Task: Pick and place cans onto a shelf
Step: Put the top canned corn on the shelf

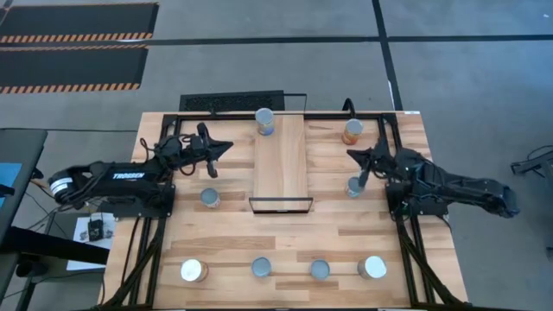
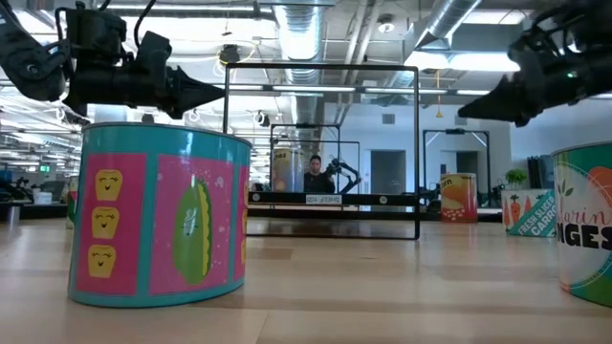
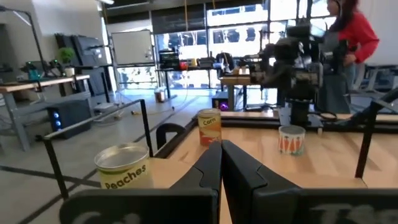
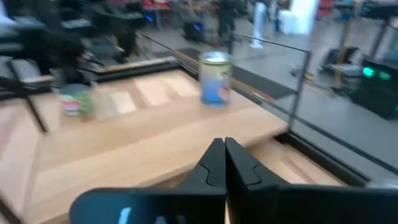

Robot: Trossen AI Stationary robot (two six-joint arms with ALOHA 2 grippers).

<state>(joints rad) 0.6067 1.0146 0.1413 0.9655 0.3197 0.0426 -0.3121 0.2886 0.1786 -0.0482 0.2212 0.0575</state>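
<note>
1. Wooden shelf [image 1: 279, 160] lay mid-table, one can [image 1: 265, 121] at its far left corner.
2. My left gripper [image 1: 218, 149] hovered closed left of it.
3. My right gripper [image 1: 356, 155] hovered closed on its right.

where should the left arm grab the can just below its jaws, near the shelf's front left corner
Grip the can around its round side wall, coming straight down from above. It stands upright with its flat top facing up and bare tabletop all around it, so fingers fit either side. The left gripper, shut, would need to open first. The shelf sits to its right.
</note>
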